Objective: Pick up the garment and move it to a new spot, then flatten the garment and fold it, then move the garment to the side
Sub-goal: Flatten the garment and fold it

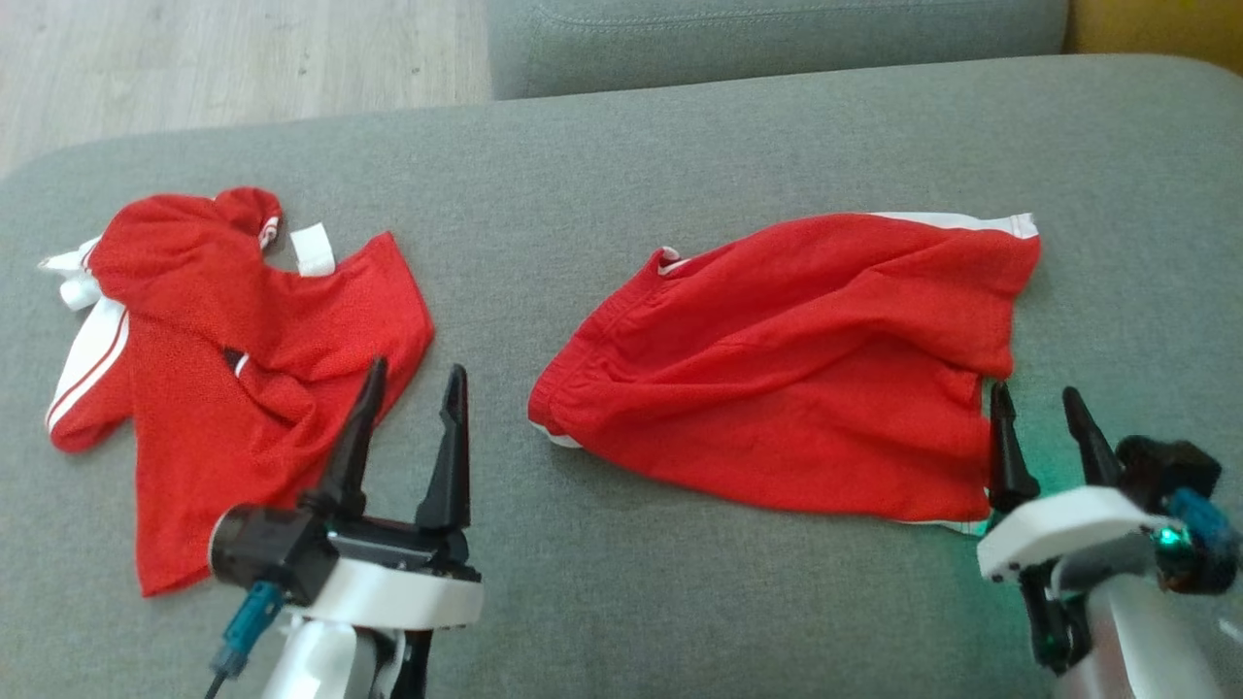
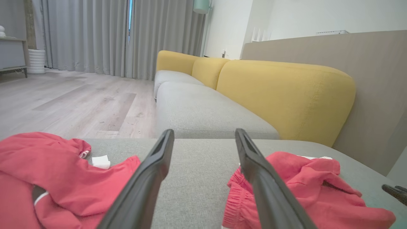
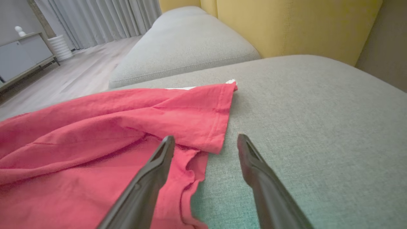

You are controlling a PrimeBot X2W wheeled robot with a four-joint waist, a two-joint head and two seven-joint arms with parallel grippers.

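A red garment with white trim, shaped like shorts, lies spread on the grey cushion, a little rumpled. My right gripper stands open at its near right corner; in the right wrist view the right gripper has its left finger over the red hem and its right finger over bare cushion. My left gripper is open and holds nothing, over the grey gap between this garment and a crumpled red shirt.
The red shirt with white stripes covers the cushion's left part. Past the far edge are another grey seat, yellow backrests and wooden floor. A pale cabinet stands far off.
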